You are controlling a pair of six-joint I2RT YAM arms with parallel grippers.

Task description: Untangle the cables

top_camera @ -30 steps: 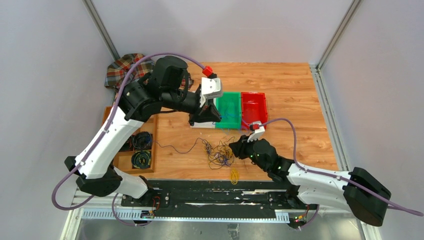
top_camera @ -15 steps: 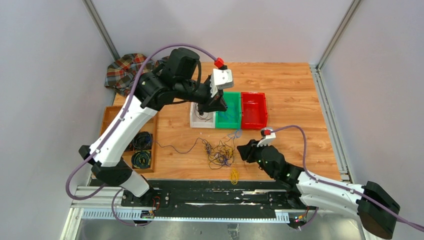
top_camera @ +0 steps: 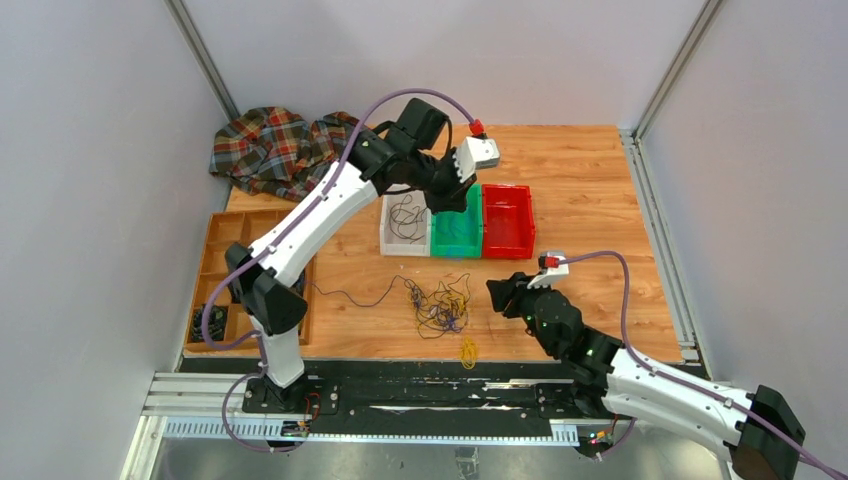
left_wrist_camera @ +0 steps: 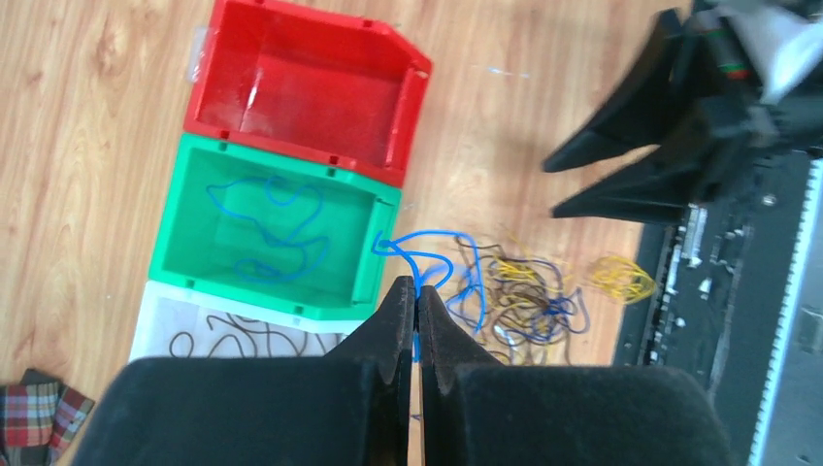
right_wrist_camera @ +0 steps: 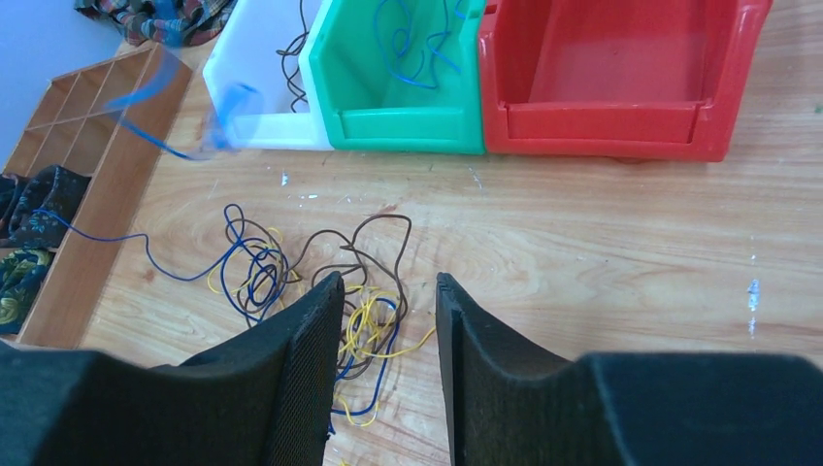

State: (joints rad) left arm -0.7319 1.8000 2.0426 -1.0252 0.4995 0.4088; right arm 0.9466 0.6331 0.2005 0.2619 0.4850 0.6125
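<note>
A tangle of brown, yellow and dark blue cables [top_camera: 440, 305] lies on the wooden table in front of three bins. My left gripper [top_camera: 446, 203] hangs above the green bin [top_camera: 455, 240], shut on a light blue cable [left_wrist_camera: 434, 236] that trails down beside the tangle [left_wrist_camera: 529, 291]. The green bin [left_wrist_camera: 364, 267] holds another blue cable [left_wrist_camera: 272, 228]. The white bin [top_camera: 388, 240] holds brown cables. The red bin [top_camera: 508, 222] looks empty. My right gripper [top_camera: 500, 293] is open and empty just right of the tangle; the tangle lies mostly left of the gap between its jaws in the right wrist view.
A small yellow coil [top_camera: 468, 350] lies near the table's front edge. A thin dark blue cable [top_camera: 350, 298] runs left from the tangle. A wooden compartment tray [top_camera: 225, 235] stands at the left, a plaid cloth [top_camera: 270, 145] at the back left. The black rail [top_camera: 430, 385] runs along the front.
My left arm has swung right and stretched out over the bins, carrying the light blue cable. My right gripper has drawn back a little to the right of the tangle.
</note>
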